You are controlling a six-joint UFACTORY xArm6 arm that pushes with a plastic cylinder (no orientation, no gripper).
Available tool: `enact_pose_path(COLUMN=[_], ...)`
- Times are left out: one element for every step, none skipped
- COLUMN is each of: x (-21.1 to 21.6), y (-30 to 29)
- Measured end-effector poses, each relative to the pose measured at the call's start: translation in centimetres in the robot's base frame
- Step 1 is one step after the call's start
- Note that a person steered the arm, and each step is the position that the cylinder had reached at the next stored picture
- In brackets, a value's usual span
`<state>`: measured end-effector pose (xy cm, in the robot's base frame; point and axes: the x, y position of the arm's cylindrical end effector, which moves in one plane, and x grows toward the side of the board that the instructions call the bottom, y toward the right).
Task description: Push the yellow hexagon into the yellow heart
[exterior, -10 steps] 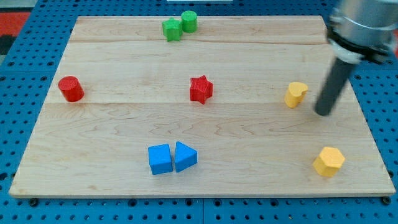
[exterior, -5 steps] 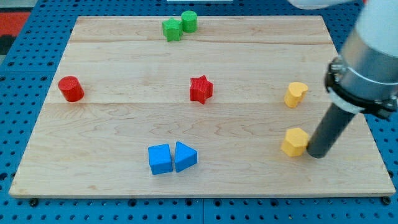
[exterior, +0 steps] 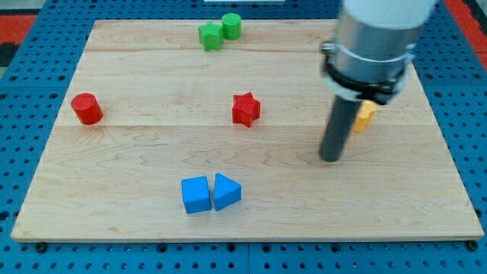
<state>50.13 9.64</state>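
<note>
My tip [exterior: 330, 158] rests on the wooden board [exterior: 152, 160], right of centre. One yellow patch [exterior: 366, 114] shows just right of the rod, up and to the right of my tip, where the yellow heart stood. The rod and the arm's body hide part of it. I cannot make out the yellow hexagon as a separate block; it may be hidden behind the arm. I cannot tell whether the two yellow blocks touch.
A red star [exterior: 246, 109] sits at the board's centre and a red cylinder [exterior: 87, 108] at the left. A green block [exterior: 211, 36] and a green cylinder [exterior: 231, 25] touch at the top. A blue cube [exterior: 195, 195] and a blue triangle [exterior: 227, 191] touch at the bottom.
The tip went down to the yellow hexagon at the lower right, pushed it left, then moved up and left. The hexagon has left its lower-right spot and no longer shows separately.
</note>
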Motion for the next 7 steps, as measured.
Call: enact_pose_path(x=[-2.9,-3.5,-3.3,0.1,0.5,-3.0,-4.3], y=[-0.4,3.3,1.1,2.1,4.7,4.7,4.1])
